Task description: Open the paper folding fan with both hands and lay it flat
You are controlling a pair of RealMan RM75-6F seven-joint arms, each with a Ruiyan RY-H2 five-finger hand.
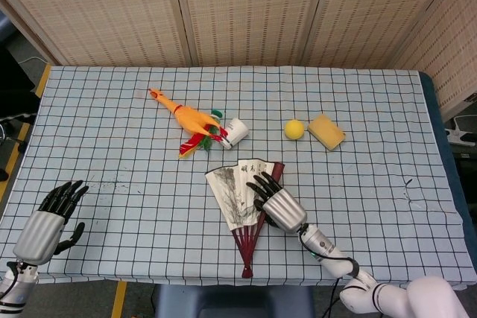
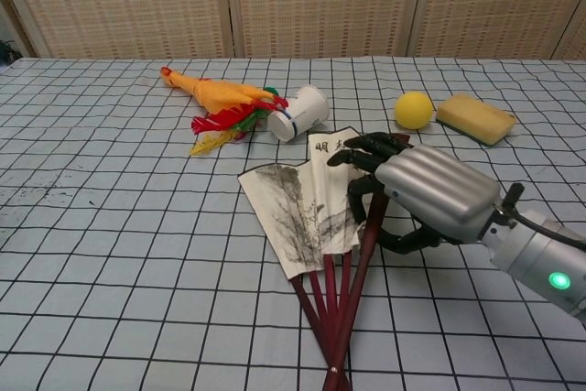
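The paper folding fan (image 1: 232, 191) lies partly spread on the checked tablecloth near the front edge, ink-painted paper up, dark red ribs meeting at a pivot toward me. It shows larger in the chest view as the fan (image 2: 293, 203). My right hand (image 1: 277, 202) rests over the fan's right side, its dark fingers (image 2: 366, 148) spread on the paper and the outer rib. The thumb curls beside that rib, and nothing is lifted. My left hand (image 1: 48, 221) hovers at the table's front left corner, fingers apart and empty, far from the fan. The chest view does not show it.
Behind the fan lie a rubber chicken (image 1: 190, 118) and a tipped white cup (image 1: 236, 131), close together. Further right sit a yellow ball (image 1: 294, 129) and a yellow sponge (image 1: 326, 131). A woven screen closes off the far side of the table (image 1: 112, 132).
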